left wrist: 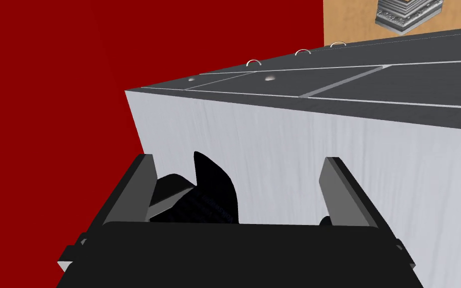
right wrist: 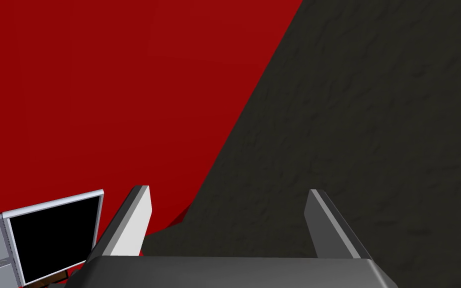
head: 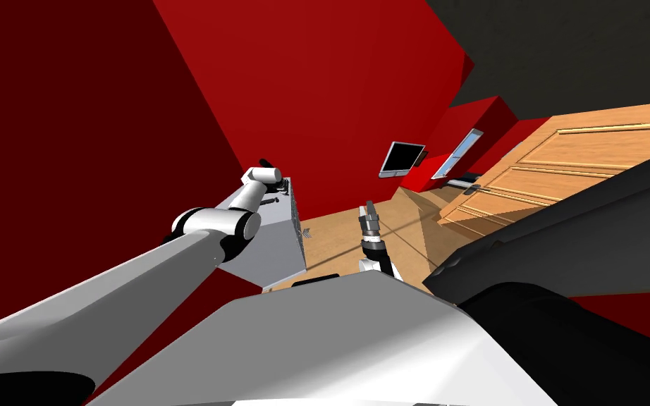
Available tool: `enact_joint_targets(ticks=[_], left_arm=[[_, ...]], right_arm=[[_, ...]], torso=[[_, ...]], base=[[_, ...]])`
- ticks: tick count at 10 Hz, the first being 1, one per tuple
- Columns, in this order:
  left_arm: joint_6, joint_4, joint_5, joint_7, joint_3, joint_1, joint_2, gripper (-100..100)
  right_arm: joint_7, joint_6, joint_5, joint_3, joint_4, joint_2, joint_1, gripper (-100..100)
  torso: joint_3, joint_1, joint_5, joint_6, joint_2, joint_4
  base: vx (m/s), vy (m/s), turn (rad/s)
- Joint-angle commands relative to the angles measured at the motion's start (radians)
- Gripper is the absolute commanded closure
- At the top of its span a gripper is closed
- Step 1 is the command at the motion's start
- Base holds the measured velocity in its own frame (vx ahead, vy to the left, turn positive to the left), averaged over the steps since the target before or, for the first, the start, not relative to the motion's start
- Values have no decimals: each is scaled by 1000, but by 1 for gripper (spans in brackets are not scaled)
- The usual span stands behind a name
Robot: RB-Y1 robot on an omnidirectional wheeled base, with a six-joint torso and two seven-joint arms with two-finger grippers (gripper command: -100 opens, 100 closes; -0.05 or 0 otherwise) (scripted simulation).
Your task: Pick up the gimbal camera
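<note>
Left claw [left wrist: 238, 160] is spread wide with nothing in it, hanging low over the pale top of a light grey cabinet [left wrist: 354, 170] at about eleven o'clock from me. And there's the target: the black gimbal camera [left wrist: 212, 192], a stubby dark body with a pointed fin, standing on that top inside the fingers' span, hard by the finger on the red wall's side. The arm looks set for a straddle so both blades can close on its flanks.

Room is tight on one flank: the red wall [left wrist: 49, 125] runs just beside the cabinet's end, so I'd judge any correction has to go away from it, over bare top. Past the camera the top ends in a sharp edge above dark grey drawer fronts [left wrist: 374, 85] with small ring handles. A nudge that way could tip it off.

Over at one o'clock the right claw [head: 369, 211] is raised, fingers apart, empty, well clear.
</note>
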Motion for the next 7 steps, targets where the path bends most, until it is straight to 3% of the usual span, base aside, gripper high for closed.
enact_joint_targets(ticks=[1,4,7], left_arm=[[36,42,8,-4,-6,-23,5,-100],[116,129,24,-6,-38,-80,15,-100],[166,166,32,-7,-53,-103,19,-100]], right_arm=[[0,0,0,0,0,0,0,0],[0,0,0,0,0,0,0,0],[0,0,0,0,0,0,0,0]], torso=[[0,0,0,0,0,0],[1,0,0,0,1,0],[0,0,0,0,0,0]], base=[[17,72,-26],[9,84,-33],[19,82,-23]])
